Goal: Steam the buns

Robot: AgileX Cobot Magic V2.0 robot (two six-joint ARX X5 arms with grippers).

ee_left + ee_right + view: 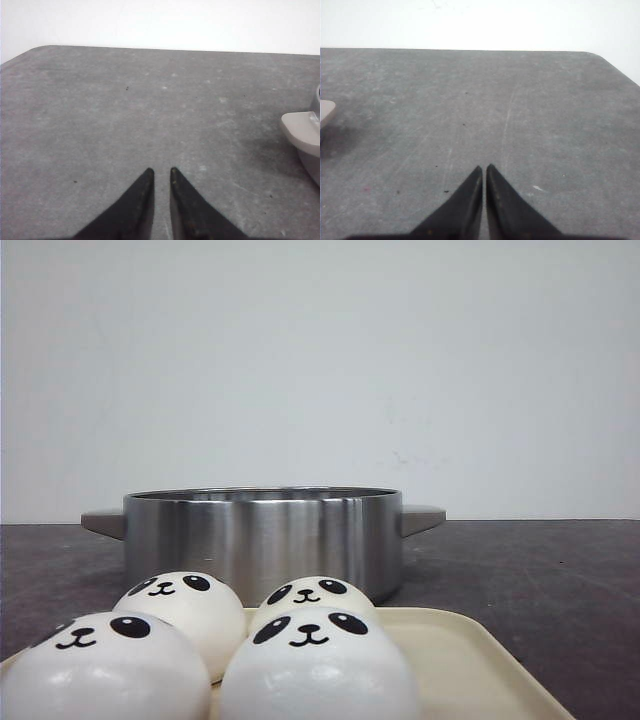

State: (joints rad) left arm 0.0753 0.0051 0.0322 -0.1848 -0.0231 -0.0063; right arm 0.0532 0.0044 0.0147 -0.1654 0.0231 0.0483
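Note:
Several white buns with panda faces sit together on a cream tray at the near edge of the front view: one at front left, one at front right, and two behind them. Behind the tray stands a stainless steel pot. Neither gripper shows in the front view. My left gripper hovers over bare table, its fingers shut to a narrow slit with nothing between them. My right gripper is shut and empty, also over bare table.
The pot has a flat handle on each side. One handle shows at the edge of the left wrist view, and the other handle's tip in the right wrist view. The dark grey table ends at a white wall.

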